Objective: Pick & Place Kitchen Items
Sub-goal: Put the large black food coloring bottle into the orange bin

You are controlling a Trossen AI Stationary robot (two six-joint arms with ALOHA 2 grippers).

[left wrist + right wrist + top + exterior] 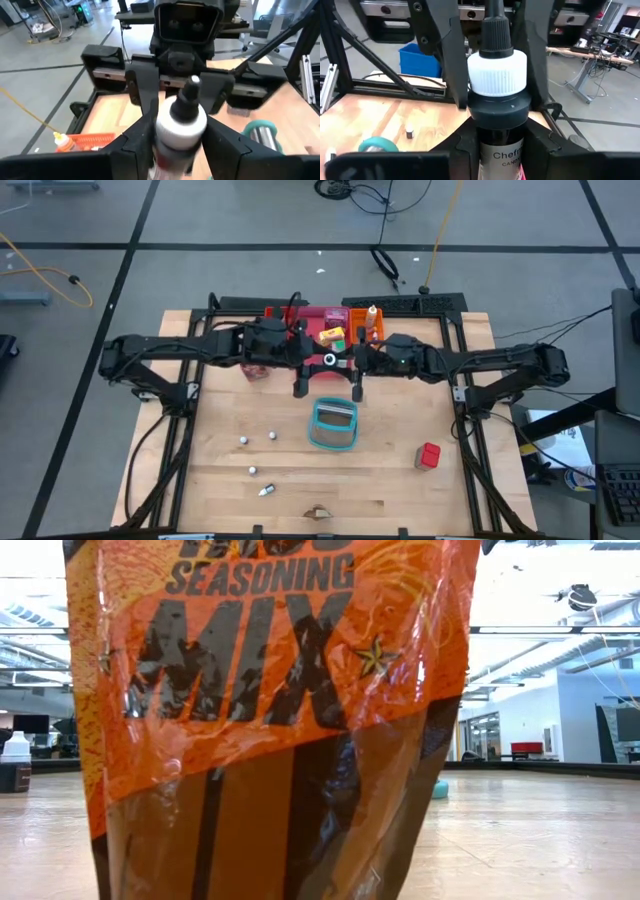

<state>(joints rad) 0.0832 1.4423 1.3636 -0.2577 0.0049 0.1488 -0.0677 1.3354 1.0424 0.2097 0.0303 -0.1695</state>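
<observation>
Wooden table [220, 480] | above basket [333, 425]: right gripper clamps small bottle, left gripper [181, 131] part open around it, letting go | stiff, light, slick; hold body under cap.

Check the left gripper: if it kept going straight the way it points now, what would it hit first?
Likely the right gripper. The left gripper faces it head-on, and the right one grips the small bottle between them. Depth beyond is unclear.

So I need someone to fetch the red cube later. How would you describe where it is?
Start from the teal basket in the middle of the wooden table. Move toward the right arm's side, near the table's edge, and there sits the red cube alone on bare wood. It is the only red block there; the small white-capped bottles lie on the other side of the basket.
</observation>
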